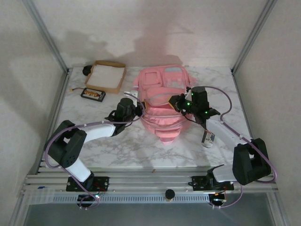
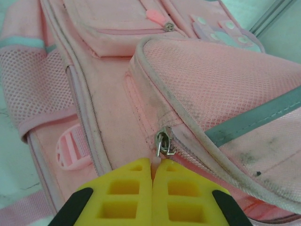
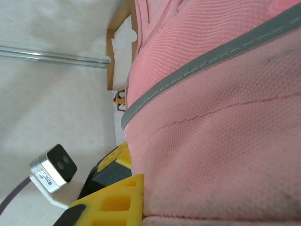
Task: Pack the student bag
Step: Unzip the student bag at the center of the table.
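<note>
White walls enclose a marbled surface [image 1: 117, 146]. From above, the student bag [image 1: 162, 101] lies at its middle, with a cardboard tray [image 1: 107, 76] off to the far left. The left hand [image 1: 136, 107] meets the bag's left edge and the right hand [image 1: 181, 104] its right.

Left wrist: the yellow fingers are pressed together, a zip pull [image 2: 163, 142] just past their tips.

Right wrist: the fingers are drawn narrow, nipping pink bag fabric.

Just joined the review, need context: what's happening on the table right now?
Two robot arms are working on a pink backpack lying mid-table. The left gripper is shut right below a zipper pull on the bag's side. The right gripper is pinching the bag's fabric from the other side. A cardboard tray sits at the back left.
</note>
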